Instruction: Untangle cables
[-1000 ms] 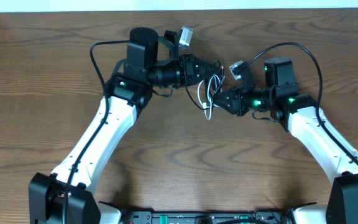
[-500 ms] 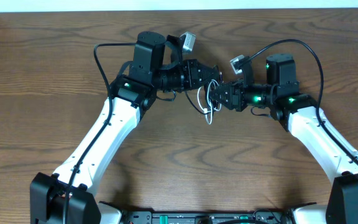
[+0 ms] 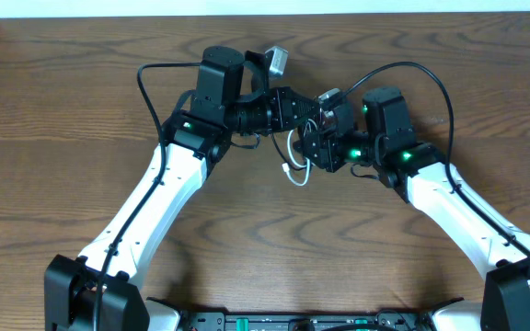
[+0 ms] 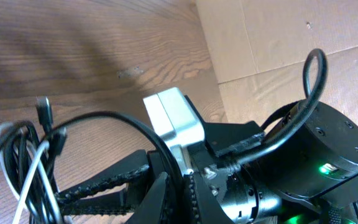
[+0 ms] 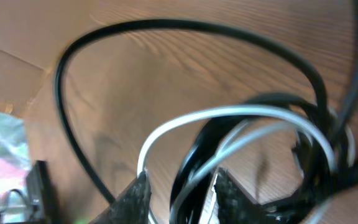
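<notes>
The wooden table [image 3: 63, 119] carries both arms, which reach in from the near corners and meet above its far middle. The left arm [image 3: 168, 179] ends in the left gripper [image 3: 311, 110], clamped tight with the cables [image 3: 293, 156] hanging from its tips. The right arm [image 3: 458, 202] brings the right gripper [image 5: 182, 193] in against the same bundle from the other side. Its fingers [image 5: 138, 196] stand a little apart with strands running between them. That view is blurred, so I cannot tell whether they pinch anything.

The wrist views show brown cardboard [image 4: 278, 37] standing beside the table. The left wrist view also shows a silver camera box [image 4: 173, 121] and a green light [image 4: 328, 168] on the right wrist.

The white cable [image 5: 229, 112] arches over the black cable [image 4: 23, 162], the two looped together and raised off the wood. A small black plug [image 4: 43, 111] sticks up from the tangle.
</notes>
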`<state>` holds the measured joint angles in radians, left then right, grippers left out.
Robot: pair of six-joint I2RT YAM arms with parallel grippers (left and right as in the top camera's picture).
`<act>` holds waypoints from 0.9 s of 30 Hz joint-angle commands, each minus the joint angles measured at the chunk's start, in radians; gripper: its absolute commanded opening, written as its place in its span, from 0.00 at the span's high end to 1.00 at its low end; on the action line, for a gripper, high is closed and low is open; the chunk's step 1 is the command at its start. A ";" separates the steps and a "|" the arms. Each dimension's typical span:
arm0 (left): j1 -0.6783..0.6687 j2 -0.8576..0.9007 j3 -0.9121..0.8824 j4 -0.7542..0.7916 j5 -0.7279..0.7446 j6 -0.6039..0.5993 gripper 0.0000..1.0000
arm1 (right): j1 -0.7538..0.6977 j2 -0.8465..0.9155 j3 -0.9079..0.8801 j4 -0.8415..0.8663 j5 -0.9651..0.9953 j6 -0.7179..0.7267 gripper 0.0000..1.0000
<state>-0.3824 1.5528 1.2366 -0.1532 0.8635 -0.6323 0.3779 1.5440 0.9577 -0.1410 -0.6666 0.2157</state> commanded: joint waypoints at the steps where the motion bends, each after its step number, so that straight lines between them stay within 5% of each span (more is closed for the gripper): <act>1: -0.003 -0.019 0.011 0.009 0.018 -0.009 0.93 | 0.005 -0.001 -0.005 -0.002 0.040 0.009 0.99; 15: 0.001 -0.019 0.011 -0.010 -0.042 0.042 0.93 | -0.077 -0.001 -0.005 -0.101 0.117 0.043 0.99; 23: 0.002 -0.011 0.011 -0.331 -0.556 0.254 0.92 | -0.201 -0.052 -0.005 -0.193 0.057 0.087 0.99; 27: 0.002 0.009 -0.003 -0.384 -0.692 0.290 0.93 | -0.253 -0.154 -0.005 -0.201 0.046 0.088 0.99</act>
<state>-0.3847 1.5528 1.2377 -0.5220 0.3874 -0.4198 0.1642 1.4788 0.9539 -0.3412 -0.6182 0.2863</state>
